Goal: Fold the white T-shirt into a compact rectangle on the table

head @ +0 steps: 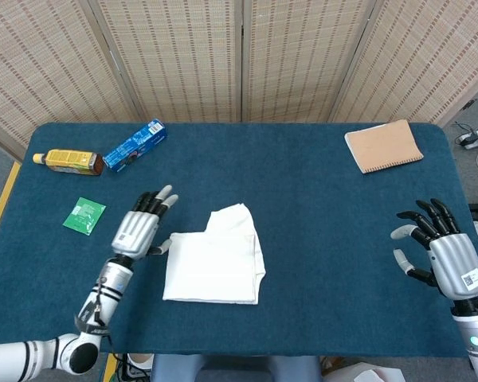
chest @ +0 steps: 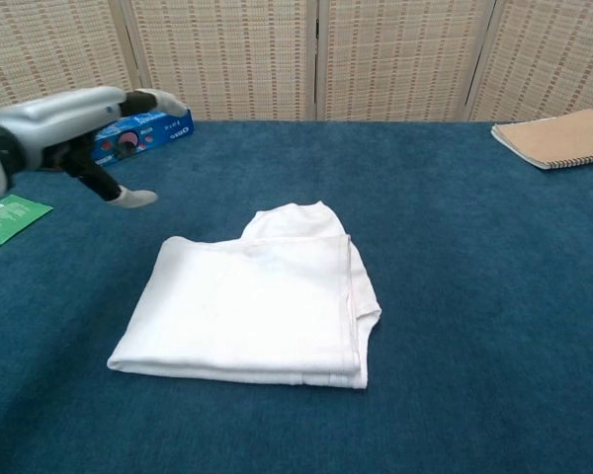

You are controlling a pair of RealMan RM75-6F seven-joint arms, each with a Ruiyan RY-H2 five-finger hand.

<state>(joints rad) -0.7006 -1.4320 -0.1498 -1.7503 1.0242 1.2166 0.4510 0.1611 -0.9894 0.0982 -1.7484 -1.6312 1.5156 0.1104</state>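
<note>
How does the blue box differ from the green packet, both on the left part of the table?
The blue box is long, blocky and printed with white lettering; the green packet is small, flat and roughly square. The blue box lies nearer the screen at the back, beside the bottle; the green packet lies nearer the front, close to the left hand. Both lie untouched on the table.
</note>
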